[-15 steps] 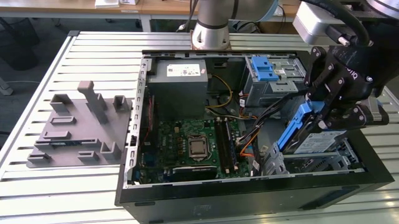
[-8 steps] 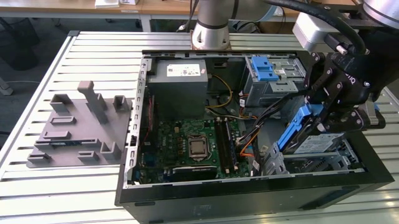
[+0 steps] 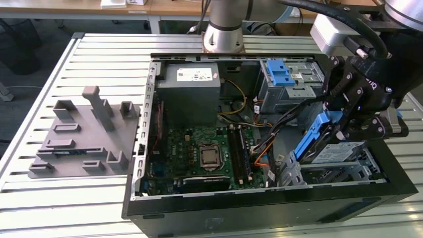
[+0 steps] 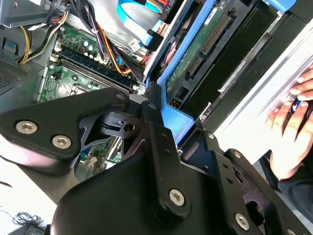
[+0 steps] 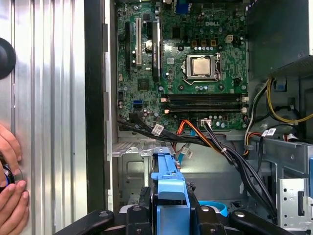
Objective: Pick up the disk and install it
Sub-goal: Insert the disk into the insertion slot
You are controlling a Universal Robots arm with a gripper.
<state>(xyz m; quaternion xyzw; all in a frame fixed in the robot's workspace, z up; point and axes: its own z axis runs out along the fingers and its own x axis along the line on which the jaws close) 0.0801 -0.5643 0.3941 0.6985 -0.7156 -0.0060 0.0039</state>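
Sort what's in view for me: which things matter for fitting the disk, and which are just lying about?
Part of the job:
- disk, tilted, with blue rails, held over the case's corner
- gripper, shut on the disk
- metal bay right under the disk
- computer case

Just lying about:
- grey plastic fixture on the table, at the exterior view's left
- a person's hand beside the case

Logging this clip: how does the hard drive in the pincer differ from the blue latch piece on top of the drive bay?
The hard drive is tilted over the case's lower cage, gripped by the pincer; the blue latch piece lies flat on the drive bay, untouched. The drive is silver-grey with a white label and blue rails; the latch is all blue. Both have blue plastic.
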